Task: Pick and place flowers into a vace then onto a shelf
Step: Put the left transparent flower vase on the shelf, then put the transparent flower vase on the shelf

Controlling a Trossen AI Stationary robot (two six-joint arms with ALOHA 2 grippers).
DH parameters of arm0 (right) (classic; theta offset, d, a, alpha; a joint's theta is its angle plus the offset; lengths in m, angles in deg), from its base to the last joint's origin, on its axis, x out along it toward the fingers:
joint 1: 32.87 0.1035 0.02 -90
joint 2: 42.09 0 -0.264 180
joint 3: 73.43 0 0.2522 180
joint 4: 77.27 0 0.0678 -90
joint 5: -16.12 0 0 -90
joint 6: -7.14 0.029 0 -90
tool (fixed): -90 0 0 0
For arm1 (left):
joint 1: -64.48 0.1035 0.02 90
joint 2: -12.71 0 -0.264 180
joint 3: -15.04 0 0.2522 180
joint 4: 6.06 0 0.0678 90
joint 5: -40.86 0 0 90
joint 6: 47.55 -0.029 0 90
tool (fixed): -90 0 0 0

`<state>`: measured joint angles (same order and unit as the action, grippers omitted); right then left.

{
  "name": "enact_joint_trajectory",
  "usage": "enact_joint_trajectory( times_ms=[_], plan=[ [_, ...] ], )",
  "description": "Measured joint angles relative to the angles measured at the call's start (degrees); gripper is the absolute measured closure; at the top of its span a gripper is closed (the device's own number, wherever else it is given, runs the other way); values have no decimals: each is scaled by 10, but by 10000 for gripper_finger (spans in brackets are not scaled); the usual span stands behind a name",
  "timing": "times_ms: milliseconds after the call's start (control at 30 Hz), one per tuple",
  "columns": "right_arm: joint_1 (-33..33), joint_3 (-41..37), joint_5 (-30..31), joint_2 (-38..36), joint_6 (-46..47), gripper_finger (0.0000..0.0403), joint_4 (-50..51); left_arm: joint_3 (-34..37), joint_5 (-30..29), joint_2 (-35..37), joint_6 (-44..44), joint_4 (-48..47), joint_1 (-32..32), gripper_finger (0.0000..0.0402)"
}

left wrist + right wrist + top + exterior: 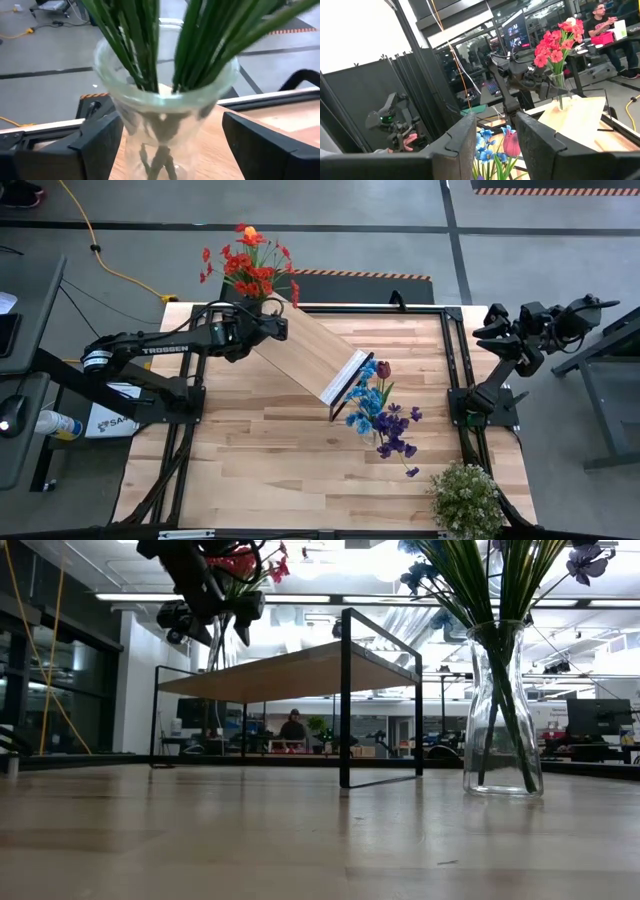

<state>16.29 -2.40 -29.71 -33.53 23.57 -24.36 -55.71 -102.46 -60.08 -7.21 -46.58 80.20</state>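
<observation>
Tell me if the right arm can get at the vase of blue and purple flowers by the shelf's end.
Probably yes: the right gripper is parked mostly closed off the table's far right corner, and only bare tabletop lies between it and the vase of blue and purple flowers. The shelf sits beyond it.

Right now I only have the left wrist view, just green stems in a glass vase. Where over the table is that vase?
Observer: In the high view, the left end effector is at the vase of red flowers, at the far-left end of the shelf.
Operator: Anything by the shelf's other end?
Observer: A second vase, holding blue and purple flowers, stands on the table right beside that end.
Operator: And the other arm?
Observer: The right end effector waits mostly closed, folded back at the table's right edge.
</observation>
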Motion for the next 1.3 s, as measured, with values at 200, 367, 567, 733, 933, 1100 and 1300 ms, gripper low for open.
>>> enact_joint_trajectory(
  times_ms=[200, 367, 567, 733, 933, 1100, 1300],
  plan=[
    [0, 0, -1, 0, 1, 274, 0, 0, 6, 0, -6, -1, -8, 23],
    [0, 0, -1, 0, 1, 273, 0, 0, 3, 16, -40, 1, -30, 12],
    [0, 0, 0, 0, -3, 272, 0, -1, -15, 55, -54, -10, -54, 10],
    [0, 0, 0, 0, -1, 274, 0, -1, 0, 87, -62, -24, -77, 15],
    [0, 0, 0, 0, 0, 273, 0, -1, 18, 124, -63, -39, -130, 16],
    [0, 0, 0, 0, 1, 273, 0, -1, 19, 153, -61, -35, -194, 16],
    [0, 0, -8, 0, 17, 274, 0, -1, 18, 165, -60, -28, -284, 16]
  ],
)
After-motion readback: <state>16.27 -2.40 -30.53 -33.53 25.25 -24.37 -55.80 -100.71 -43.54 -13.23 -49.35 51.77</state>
